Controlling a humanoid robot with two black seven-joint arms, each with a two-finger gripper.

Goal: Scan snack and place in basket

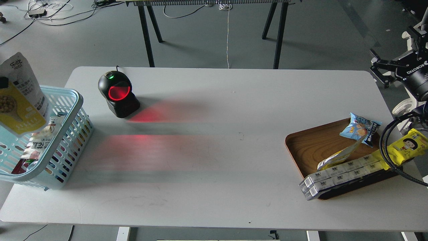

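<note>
Snack [20,97] hangs tilted above basket [75,97] rim

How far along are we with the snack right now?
The snack hangs above the basket at the left edge, far from the scanner, so scanning looks finished, though that is a guess. In hand: the drop. The left gripper holding it is barely visible. Left: release it into the basket. The right gripper waits, open, beyond the table's far right corner.

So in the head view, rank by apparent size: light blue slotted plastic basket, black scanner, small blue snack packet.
1. Light blue slotted plastic basket, partly cropped
2. Black scanner
3. Small blue snack packet
</note>
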